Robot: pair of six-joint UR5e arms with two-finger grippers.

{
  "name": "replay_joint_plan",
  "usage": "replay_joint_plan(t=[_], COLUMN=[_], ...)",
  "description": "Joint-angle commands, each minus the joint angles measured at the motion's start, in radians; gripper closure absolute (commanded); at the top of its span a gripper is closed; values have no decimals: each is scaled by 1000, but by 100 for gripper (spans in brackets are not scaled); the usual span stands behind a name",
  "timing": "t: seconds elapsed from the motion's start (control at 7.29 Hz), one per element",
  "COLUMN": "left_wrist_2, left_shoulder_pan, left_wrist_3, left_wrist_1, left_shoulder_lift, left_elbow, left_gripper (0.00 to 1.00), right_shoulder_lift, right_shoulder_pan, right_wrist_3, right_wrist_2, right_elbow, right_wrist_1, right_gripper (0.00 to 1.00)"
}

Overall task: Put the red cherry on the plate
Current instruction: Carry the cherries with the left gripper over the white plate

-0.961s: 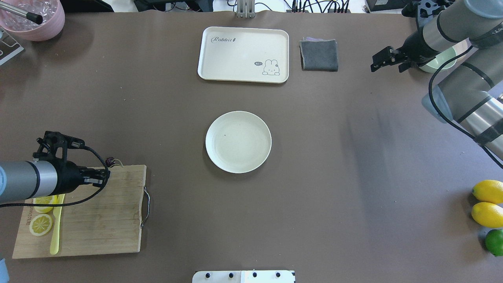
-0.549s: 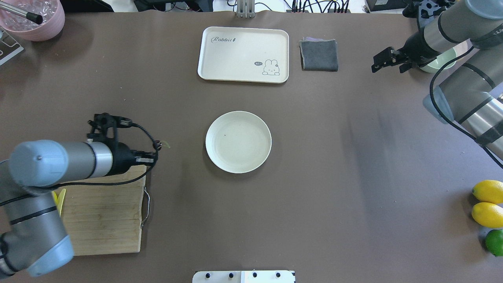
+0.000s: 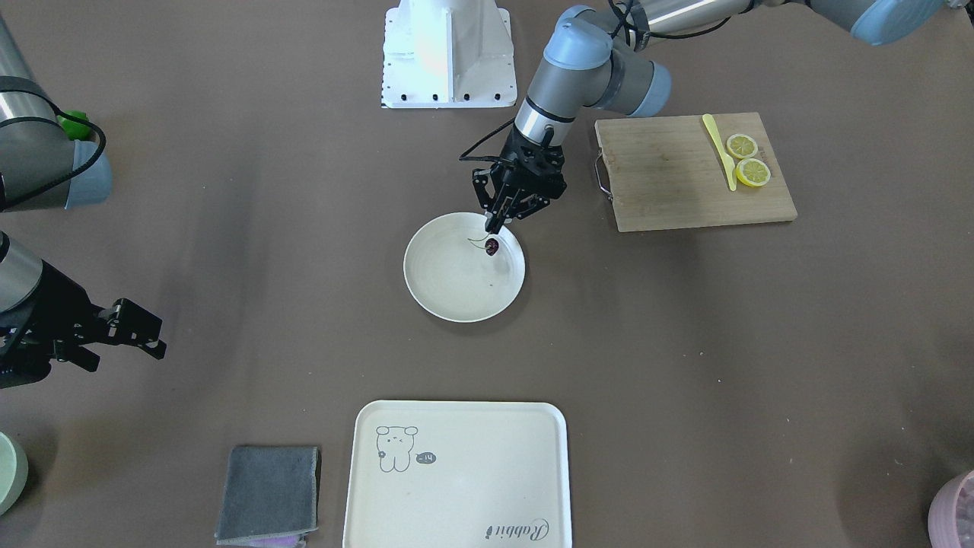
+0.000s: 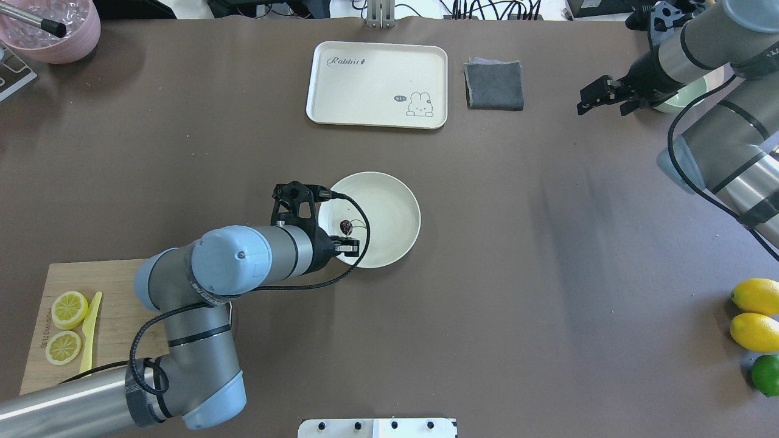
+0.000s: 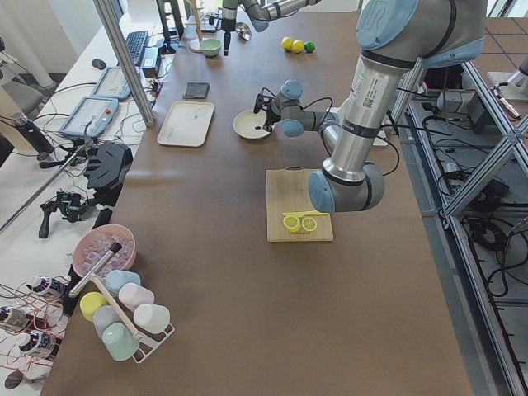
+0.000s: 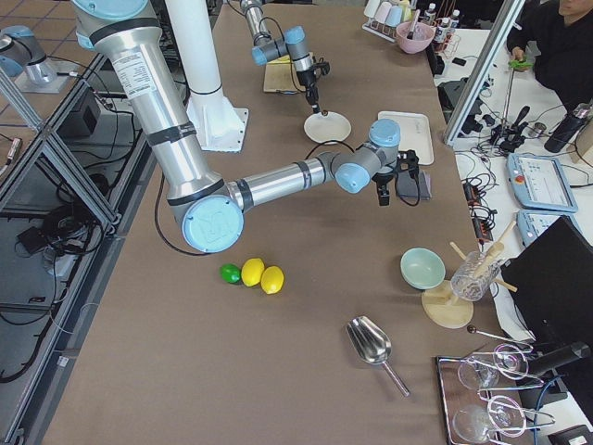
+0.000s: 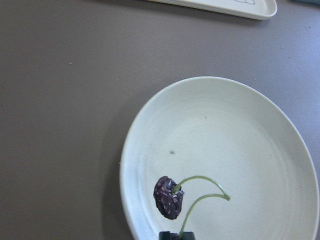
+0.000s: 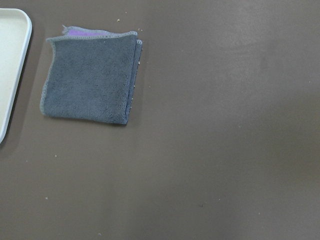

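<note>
The release step was in hand: the left gripper (image 3: pixel 493 223) stood clenched on a second dark cherry, joined by its thin, pale-green stem to the red cherry (image 7: pixel 168 196), whose wrinkled, dark maroon fruit hung at the wrist view's lower centre, over the left inner part of the plate (image 7: pixel 240 135); whether it touched could not be told. The next move, I judged, called for a slight descent and a gentle release, lest the light fruit roll off the smooth, round, shallow-rimmed cream plate; the right gripper (image 4: pixel 599 98), upper right overhead, was spread and empty.
</note>
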Motion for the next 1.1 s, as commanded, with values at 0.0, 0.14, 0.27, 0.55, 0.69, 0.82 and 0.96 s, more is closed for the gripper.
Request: replay_joint_plan(t=[0.0, 0.14, 0.27, 0.55, 0.69, 0.82, 0.96], left_wrist_2=[61, 61, 63, 61, 63, 63, 63], left_shoulder_pan=[30, 30, 29, 4, 1, -5, -19], left_wrist_3=[-2, -2, -2, 1, 1, -1, -2], left_wrist_1=[-7, -7, -7, -9, -7, -7, -1], left_shoulder_lift=[-71, -99, -100, -97, -94, -94, -93], left_elbow=[76, 96, 98, 99, 101, 107, 110], left_gripper=[100, 100, 100, 100, 100, 84, 4], right_shoulder_lift=[-5, -7, -8, -13, -13, -15, -15], right_shoulder_pan=[0, 0, 0, 0, 0, 0, 0], right_wrist_3=[0, 0, 0, 0, 0, -1, -1], right_wrist_2=[2, 2, 2, 2, 2, 2, 2], right_elbow=[5, 12, 14, 20, 23, 28, 28], right_wrist_1=[1, 1, 1, 1, 1, 1, 0], right_gripper=[0, 0, 0, 0, 0, 0, 0])
